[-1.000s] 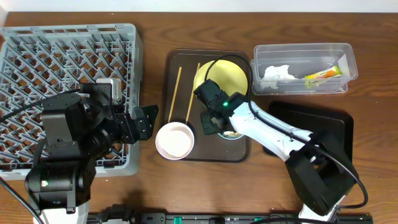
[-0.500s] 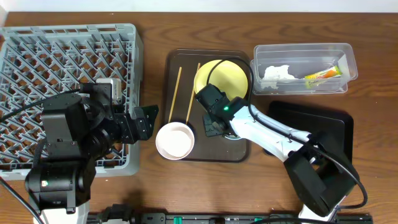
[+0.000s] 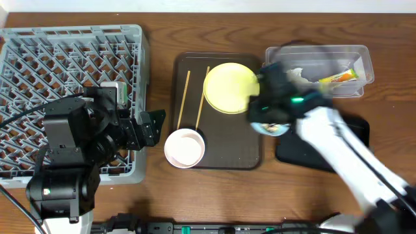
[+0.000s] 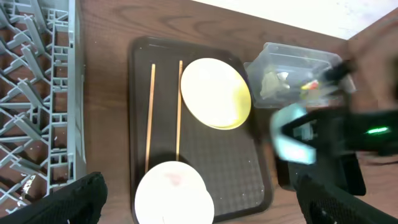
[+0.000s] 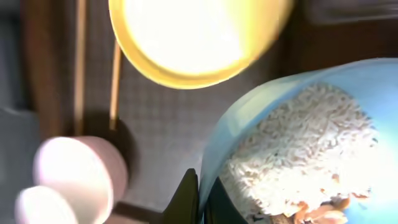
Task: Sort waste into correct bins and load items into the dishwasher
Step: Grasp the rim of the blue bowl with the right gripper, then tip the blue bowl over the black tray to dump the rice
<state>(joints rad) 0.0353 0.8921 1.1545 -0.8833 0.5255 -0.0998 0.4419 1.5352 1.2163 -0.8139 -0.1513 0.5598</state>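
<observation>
Gripping the blue bowl [image 5: 348,81] by its rim, the right pincer [image 5: 198,198] holds it, rice [image 5: 298,149] inside, over the brown tray's [image 3: 224,146] right edge; the left pincer [image 3: 151,127] hangs spread apart beside the rack [image 3: 65,65].

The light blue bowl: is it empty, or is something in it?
Not empty. In the right wrist view, pale rice-like crumbs lie heaped inside the light blue bowl, covering most of its inside.

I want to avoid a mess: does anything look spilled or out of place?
No spill shows. The pale rice-like crumbs sit inside the small light blue bowl, which the right gripper holds. Nothing else stands out.
</observation>
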